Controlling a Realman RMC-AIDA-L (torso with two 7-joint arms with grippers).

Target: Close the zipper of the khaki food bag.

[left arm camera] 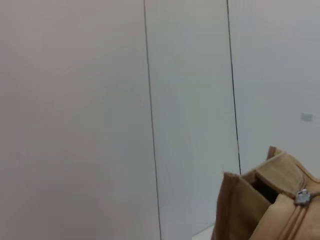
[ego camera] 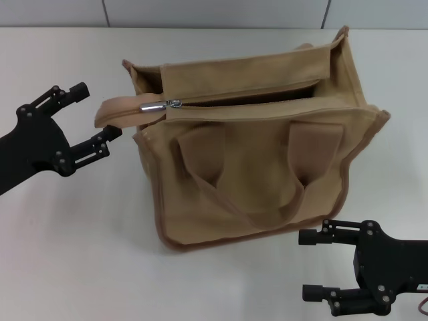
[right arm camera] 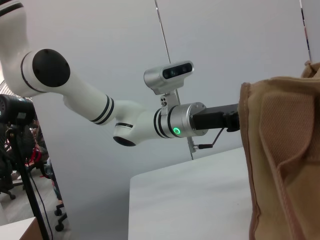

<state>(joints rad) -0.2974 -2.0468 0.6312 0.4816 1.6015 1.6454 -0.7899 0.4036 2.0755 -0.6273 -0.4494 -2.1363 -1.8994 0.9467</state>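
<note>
The khaki food bag (ego camera: 254,174) stands upright mid-table, its handles hanging over the front. The zipper (ego camera: 247,93) along its top is open, showing a dark gap. The silver slider (ego camera: 174,103) and pull tab sit at the bag's left end, where a khaki fabric tail (ego camera: 117,111) sticks out. My left gripper (ego camera: 100,110) is open, with a finger on each side of the tail's end and not gripping it. My right gripper (ego camera: 302,265) is open and empty, low by the bag's front right corner. The left wrist view shows the bag's end (left arm camera: 250,205) and the slider (left arm camera: 302,196).
The white table (ego camera: 80,254) spreads around the bag, with a grey wall behind it. The right wrist view shows the bag's side (right arm camera: 280,160) close by, the left arm (right arm camera: 150,120) beyond it, and a dark stand (right arm camera: 20,150) off the table.
</note>
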